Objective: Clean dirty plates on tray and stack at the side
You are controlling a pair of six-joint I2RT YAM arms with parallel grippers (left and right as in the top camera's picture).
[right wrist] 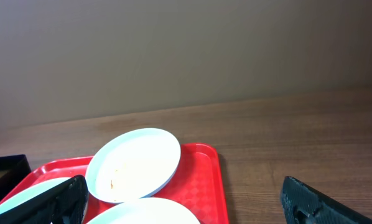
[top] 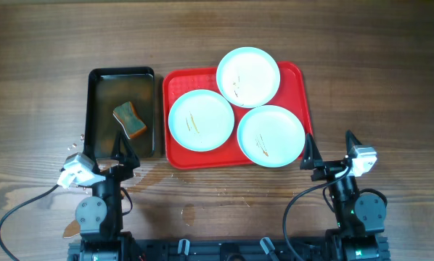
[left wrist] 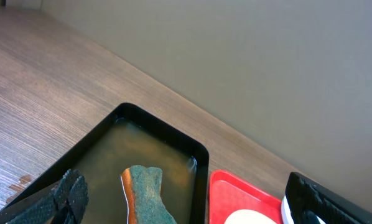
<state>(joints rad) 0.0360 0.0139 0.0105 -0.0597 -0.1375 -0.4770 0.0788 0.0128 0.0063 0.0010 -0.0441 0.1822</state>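
Observation:
The red tray lies mid-table and holds three pale plates with thin brown-orange streaks: one at the back, one at the left, one at the front right. My left gripper is open and empty at the near edge of the black pan. My right gripper is open and empty, just off the tray's near right corner. The right wrist view shows its open jaws, the tray and the back plate. The left wrist view shows its open jaws and the tray's corner.
A black rectangular pan with murky liquid stands left of the tray. A green and orange sponge lies in it, and it also shows in the left wrist view. Wet spots mark the wood near the front edge.

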